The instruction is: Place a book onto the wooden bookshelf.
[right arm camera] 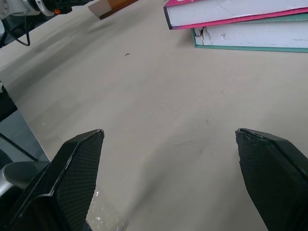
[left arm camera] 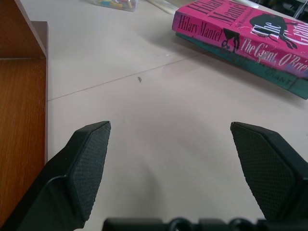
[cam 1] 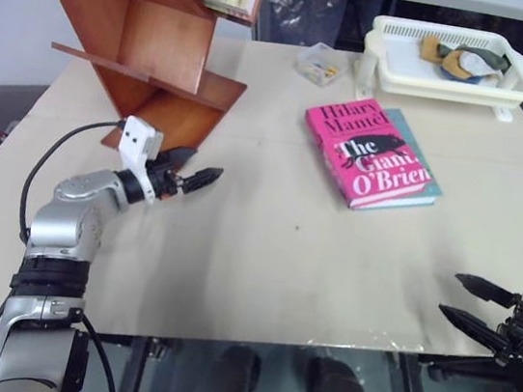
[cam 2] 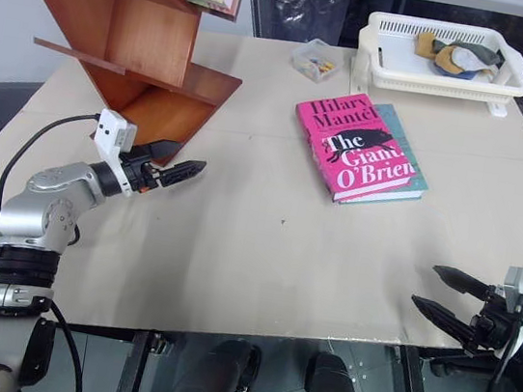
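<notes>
The left gripper (cam 1: 192,175) hovers over the table (cam 1: 263,255) with its two black fingers spread wide and nothing between them; their inner pads (left arm camera: 89,168) are finely cross-hatched and wedge-shaped, tapering to blunt tips. Just at its 11 o'clock stands the wooden bookshelf (cam 1: 156,45) — smooth reddish-brown boards set on a slant, with a flat divider panel and sharp, square edges, its lowest board nearly touching the fingers. The right gripper (cam 2: 450,299) hangs at the table's near right edge, likewise wide open and empty, its fingers long and pointed. Between the two lies a broad stretch of bare, matte beige tabletop, crossed by a thin seam. The book (cam 1: 370,151) lies flat at about 2 o'clock from the left gripper, well apart from both arms: a glossy pink paperback with white page edges, resting askew on a teal-green book (cam 1: 426,180) whose corner juts out beyond it. Farther back, at the far edge, sit a white plastic basket (cam 1: 454,77) with slotted walls holding crumpled cloths, and a small clear box (cam 1: 320,64) beside it.
</notes>
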Controlling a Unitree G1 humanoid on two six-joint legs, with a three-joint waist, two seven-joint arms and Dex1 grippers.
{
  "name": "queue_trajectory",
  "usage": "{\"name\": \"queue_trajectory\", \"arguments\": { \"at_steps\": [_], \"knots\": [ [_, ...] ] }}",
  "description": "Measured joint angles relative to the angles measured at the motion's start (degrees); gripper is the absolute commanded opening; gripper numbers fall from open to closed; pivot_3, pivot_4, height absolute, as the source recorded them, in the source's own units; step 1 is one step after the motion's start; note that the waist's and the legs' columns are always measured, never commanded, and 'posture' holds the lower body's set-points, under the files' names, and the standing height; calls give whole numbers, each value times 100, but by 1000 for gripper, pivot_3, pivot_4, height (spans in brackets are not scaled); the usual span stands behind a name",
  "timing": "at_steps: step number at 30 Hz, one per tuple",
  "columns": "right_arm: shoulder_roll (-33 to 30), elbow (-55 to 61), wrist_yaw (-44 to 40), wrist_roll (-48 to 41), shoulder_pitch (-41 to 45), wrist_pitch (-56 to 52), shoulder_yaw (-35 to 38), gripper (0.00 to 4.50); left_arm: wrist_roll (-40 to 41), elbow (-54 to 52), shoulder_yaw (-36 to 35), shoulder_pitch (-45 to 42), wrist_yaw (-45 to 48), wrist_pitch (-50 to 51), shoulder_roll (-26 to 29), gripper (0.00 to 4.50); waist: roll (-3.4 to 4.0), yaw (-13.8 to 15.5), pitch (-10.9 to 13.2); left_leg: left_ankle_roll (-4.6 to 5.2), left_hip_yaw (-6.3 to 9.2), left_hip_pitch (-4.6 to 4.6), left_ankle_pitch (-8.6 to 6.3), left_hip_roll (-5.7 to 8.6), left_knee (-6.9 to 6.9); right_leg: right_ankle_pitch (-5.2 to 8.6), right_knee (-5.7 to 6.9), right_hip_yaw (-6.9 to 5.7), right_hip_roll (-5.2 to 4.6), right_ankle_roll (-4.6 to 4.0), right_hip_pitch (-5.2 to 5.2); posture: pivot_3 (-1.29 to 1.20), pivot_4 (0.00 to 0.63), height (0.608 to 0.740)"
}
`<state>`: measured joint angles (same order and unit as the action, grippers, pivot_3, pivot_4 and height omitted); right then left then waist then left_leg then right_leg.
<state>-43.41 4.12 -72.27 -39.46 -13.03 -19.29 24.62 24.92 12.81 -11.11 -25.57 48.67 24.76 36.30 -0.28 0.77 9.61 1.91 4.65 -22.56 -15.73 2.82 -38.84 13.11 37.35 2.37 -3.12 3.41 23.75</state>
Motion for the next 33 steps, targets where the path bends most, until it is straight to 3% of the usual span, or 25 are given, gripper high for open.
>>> {"name": "queue_trajectory", "arguments": {
  "at_steps": [33],
  "knots": [
    [1,85,126,111,12,91,8,4500,-5,-3,60,61,262,122,-21,4409,0,-1,0,0,0,0,0,0,0,0,1,-1,0,0,0,0,150,740]
  ]
}}
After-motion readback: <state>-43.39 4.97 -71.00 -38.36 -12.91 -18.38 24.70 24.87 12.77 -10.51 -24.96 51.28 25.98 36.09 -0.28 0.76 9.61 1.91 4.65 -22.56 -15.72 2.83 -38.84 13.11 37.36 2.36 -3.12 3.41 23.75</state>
